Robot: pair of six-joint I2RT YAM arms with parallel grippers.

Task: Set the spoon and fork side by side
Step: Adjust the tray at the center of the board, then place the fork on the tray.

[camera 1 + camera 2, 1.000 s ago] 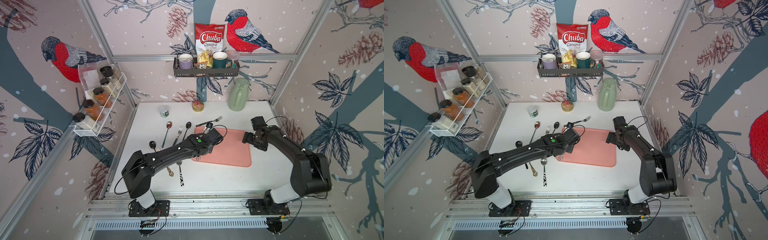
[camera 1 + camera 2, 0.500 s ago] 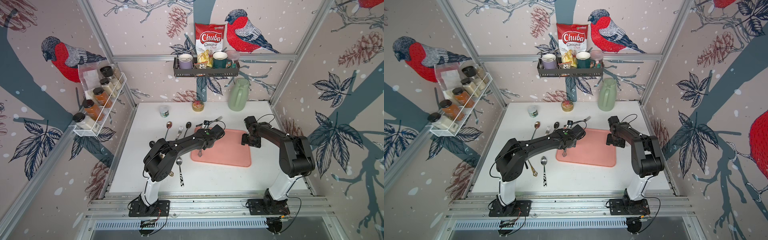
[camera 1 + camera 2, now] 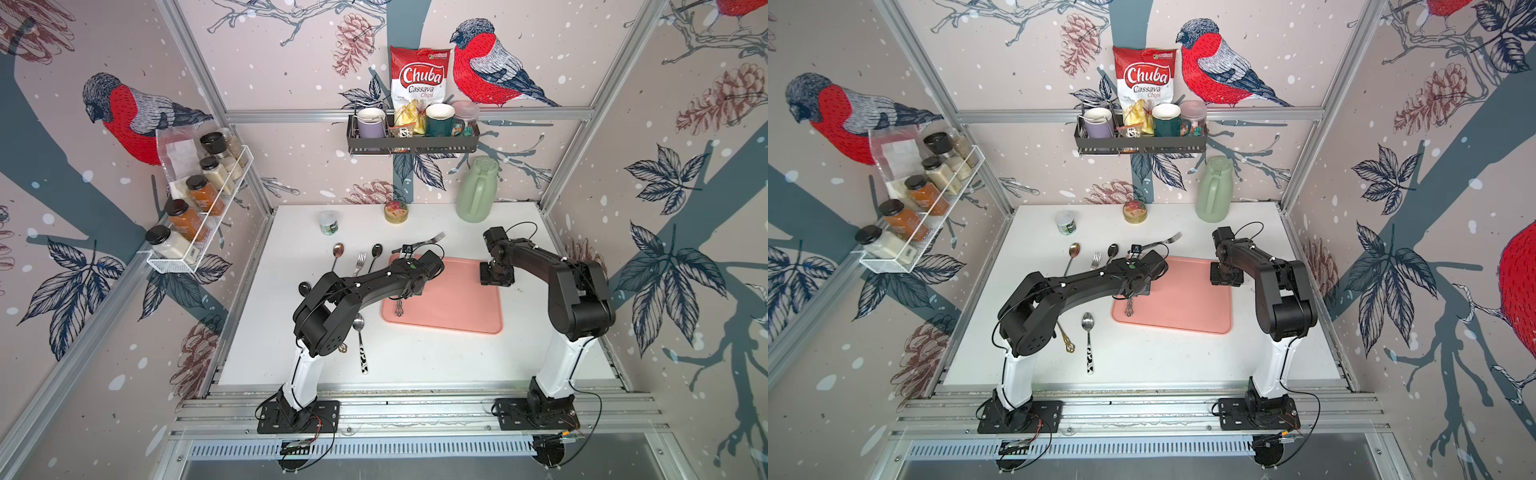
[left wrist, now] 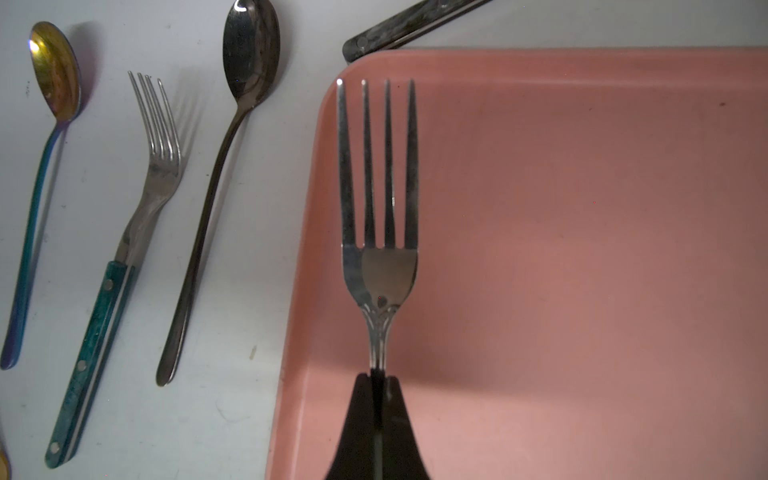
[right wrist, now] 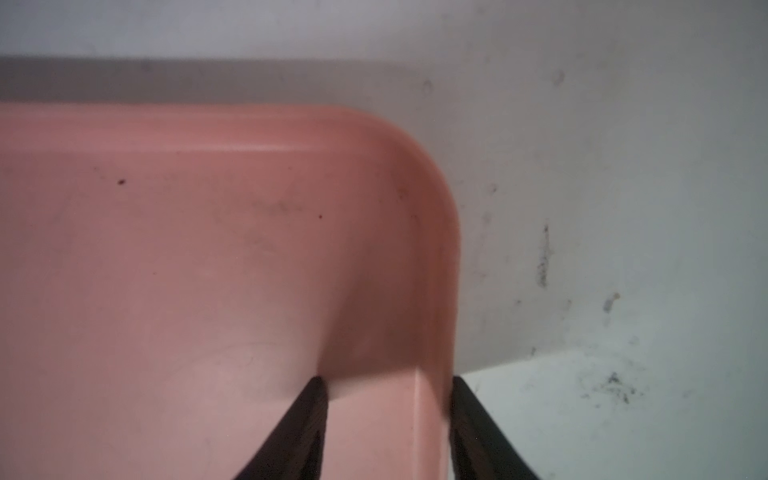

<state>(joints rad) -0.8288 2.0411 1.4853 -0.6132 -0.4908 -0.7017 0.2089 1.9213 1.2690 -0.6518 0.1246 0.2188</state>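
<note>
A silver fork (image 4: 377, 266) hangs low over the left part of the pink tray (image 4: 582, 249), its tines toward the back. My left gripper (image 4: 377, 376) is shut on its neck, and in both top views the ornate handle end (image 3: 399, 309) (image 3: 1128, 308) pokes out below the gripper. Left of the tray lie a dark spoon (image 4: 249, 54) and a rainbow spoon (image 4: 56, 70), with a teal-handled fork (image 4: 158, 158) between them. My right gripper (image 5: 387, 380) stands open astride the tray's right rim (image 5: 432, 291), one finger inside and one outside.
A spoon with a cow-pattern handle (image 3: 360, 340) and a small black spoon (image 3: 304, 287) lie near the left arm. A dark-handled fork (image 3: 432, 240) lies behind the tray. A green jug (image 3: 477, 191), a tin (image 3: 396, 212) and a small jar (image 3: 329, 222) stand at the back.
My right gripper has moved in onto the tray's right rim and its jaws have narrowed. The left arm's elbow has folded back while the gripper keeps the fork over the tray's left part.
</note>
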